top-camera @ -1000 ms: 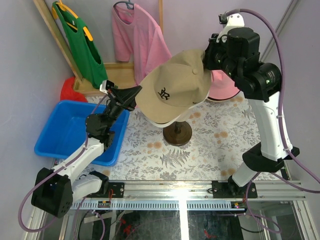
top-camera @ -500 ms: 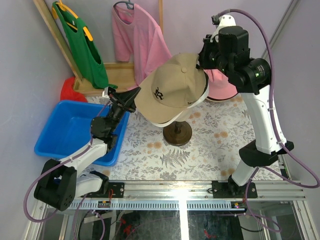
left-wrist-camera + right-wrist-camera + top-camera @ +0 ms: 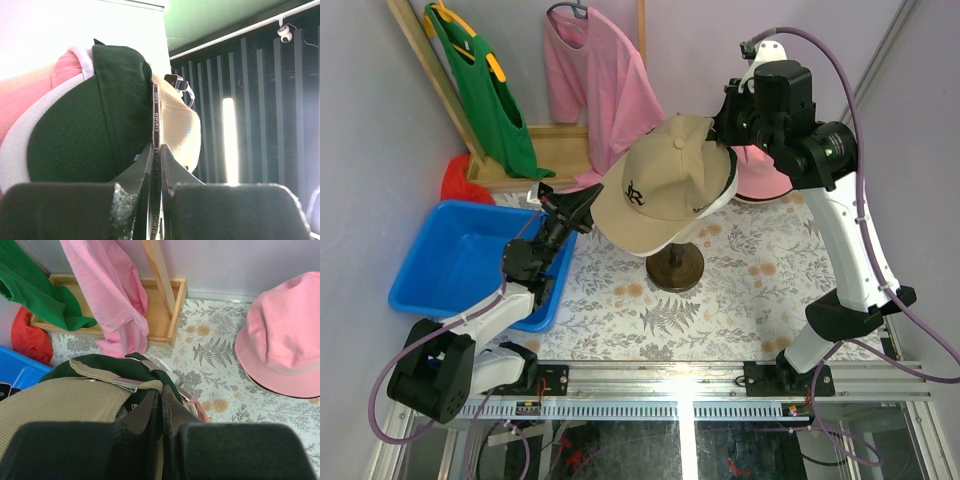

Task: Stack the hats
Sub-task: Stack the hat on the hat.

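Nearest me, my left gripper (image 3: 586, 203) is pressed together on the thin edge of the tan cap (image 3: 660, 190) at its brim, the fingers (image 3: 142, 172) nipping that rim with no gap showing. The cap hangs over the stand (image 3: 675, 268) near the middle of the tabletop (image 3: 760, 270), tilted, brim low toward the left edge. Under it sit the green cap (image 3: 95, 125) and, below that, the pink cap (image 3: 30, 97) — so the crown is over its target but not seated. Beyond, my right gripper (image 3: 725, 125) pinches the tan cap's back edge by the strap, jaws closed on the fabric. I judge the good way is to lower both ends together, bringing the back down until the cap sits level, brim lined up over the green cap's brim, and to let go only once the crown has settled. Farthest off, the pink bucket hat (image 3: 285, 340) lies alone by the far right corner — not yet stacked.
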